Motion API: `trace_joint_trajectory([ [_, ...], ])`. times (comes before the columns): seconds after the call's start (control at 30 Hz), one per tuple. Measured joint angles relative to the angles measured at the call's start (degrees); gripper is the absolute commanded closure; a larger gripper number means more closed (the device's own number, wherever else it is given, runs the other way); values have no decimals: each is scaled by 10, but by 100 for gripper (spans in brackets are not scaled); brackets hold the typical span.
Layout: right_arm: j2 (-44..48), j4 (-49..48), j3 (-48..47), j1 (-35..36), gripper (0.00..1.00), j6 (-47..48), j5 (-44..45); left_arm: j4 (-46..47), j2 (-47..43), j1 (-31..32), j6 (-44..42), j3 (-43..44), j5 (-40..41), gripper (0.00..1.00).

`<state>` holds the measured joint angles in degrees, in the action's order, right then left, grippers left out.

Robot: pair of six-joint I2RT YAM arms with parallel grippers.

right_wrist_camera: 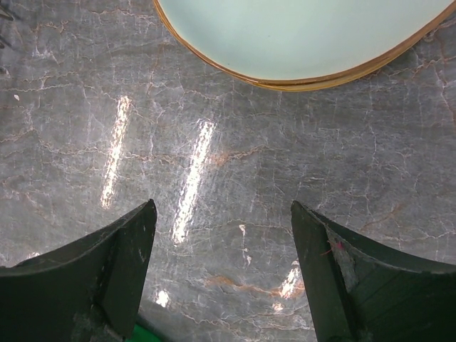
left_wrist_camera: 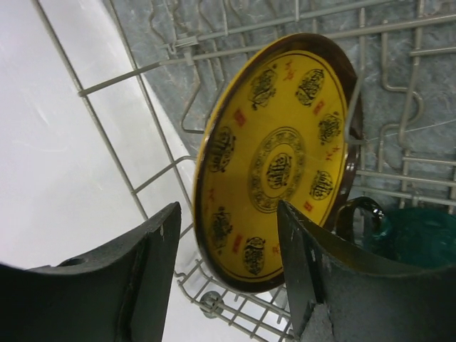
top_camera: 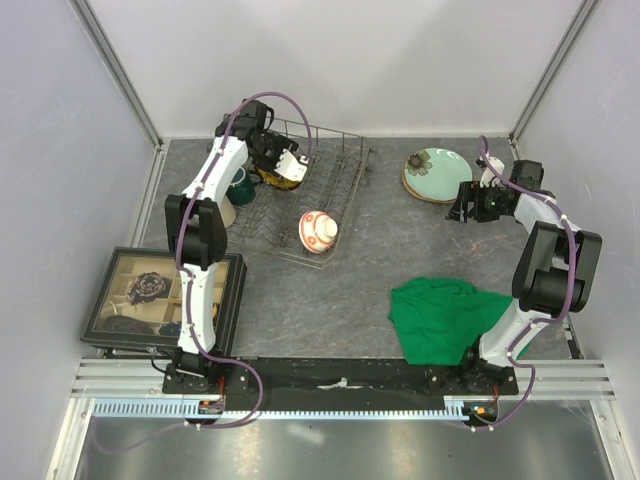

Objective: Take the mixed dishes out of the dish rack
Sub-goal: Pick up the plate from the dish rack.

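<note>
The grey wire dish rack (top_camera: 345, 185) stands at the back left. The yellow-patterned plate (left_wrist_camera: 278, 164) stands on edge in it, also seen from above (top_camera: 272, 178). My left gripper (left_wrist_camera: 228, 271) is open, its fingers either side of the plate's lower rim and not touching it. The dark green mug (left_wrist_camera: 413, 235) and the tall beige cup (top_camera: 226, 210) sit at the rack's left end. The red-and-white bowl (top_camera: 318, 230) lies at its near edge. The pale mint-green plate (top_camera: 437, 172) lies on the table at right, atop another plate's rim. My right gripper (right_wrist_camera: 224, 271) is open over bare table just near of it.
The green cloth (top_camera: 445, 318) lies crumpled by the right arm's base. A black-framed compartment tray (top_camera: 165, 300) sits at the front left. White walls close the back and sides. Rack wires (left_wrist_camera: 128, 71) surround the left gripper.
</note>
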<state>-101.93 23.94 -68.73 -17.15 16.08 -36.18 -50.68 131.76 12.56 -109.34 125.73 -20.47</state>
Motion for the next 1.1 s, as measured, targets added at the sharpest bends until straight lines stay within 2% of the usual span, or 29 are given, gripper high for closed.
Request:
trace_joint_trajectory([
  [0.17, 0, -3, 6, 0, 16, 0, 0, -15, 2, 0, -3, 0, 6, 44],
  [0.23, 0, -3, 9, 0, 16, 0, 0, -18, 4, 1, -3, 0, 7, 53],
  [0.4, 0, -4, 15, -2, 16, 2, 0, -15, 6, 7, -8, 5, 9, 64],
  [0.87, 0, -8, 17, -5, 16, 2, 0, -37, 6, 21, -9, -9, 15, 66],
  [1.0, 0, -8, 17, -6, 16, 2, 0, -54, 8, 21, -9, -15, 25, 76],
  [1.1, 0, -8, 17, -6, 16, 2, 0, -59, 8, 21, -9, -16, 30, 79],
])
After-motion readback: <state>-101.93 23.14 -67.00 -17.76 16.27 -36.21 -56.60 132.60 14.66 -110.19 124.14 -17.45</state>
